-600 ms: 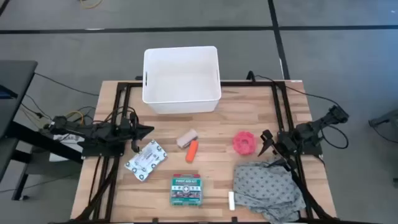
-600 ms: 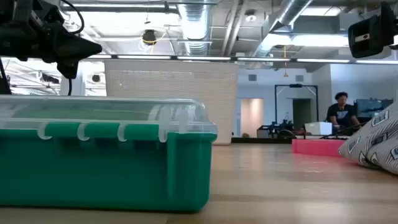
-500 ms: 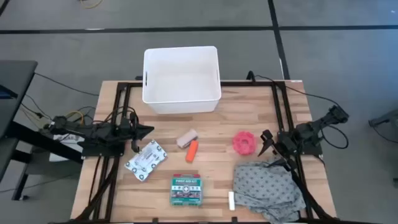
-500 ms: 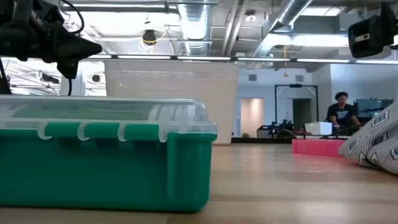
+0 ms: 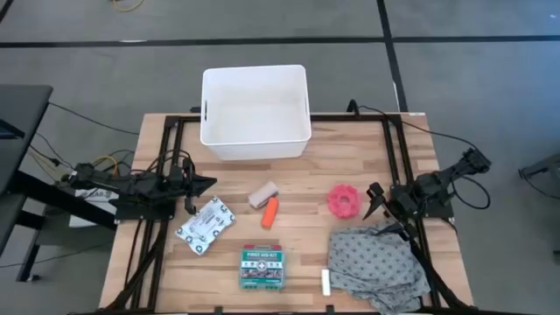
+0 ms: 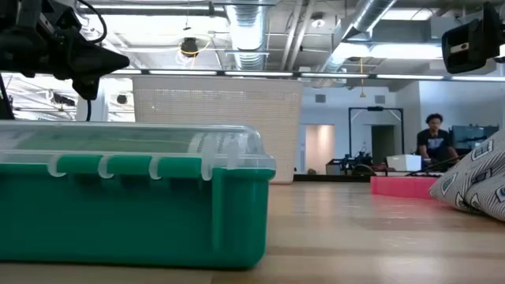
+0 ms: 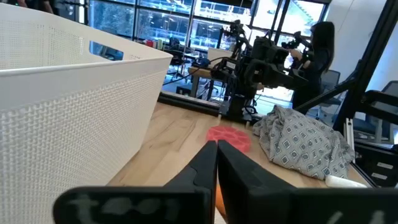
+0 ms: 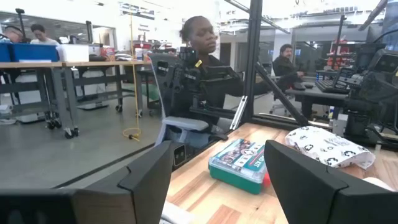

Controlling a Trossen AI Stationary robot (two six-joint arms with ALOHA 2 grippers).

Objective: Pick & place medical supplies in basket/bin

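Pale wooden planks of the table (image 5: 297, 184) fill the middle of the high view, with every supply lying loose on them and none in the tub. Nearest, at the lower centre, sits the small green-and-white first-aid box (image 5: 263, 265), with the small white tube (image 5: 325, 282) to its right against the large grey patterned cloth (image 5: 374, 262). Above these, left of centre, lies the flat white printed packet (image 5: 205, 225), tilted diagonally and just beside the left gripper (image 5: 208, 183), whose fingers are pressed together on nothing. At centre the orange tube (image 5: 270, 212) runs nearly up-and-down, touching the beige bandage roll (image 5: 262, 194). Right of centre, the pink round roll (image 5: 344, 200) lies just left of the right gripper (image 5: 374, 203), spread wide and empty, clearly the nearer arm for it. Farthest, at upper centre, stands the white rectangular plastic tub (image 5: 255, 141).
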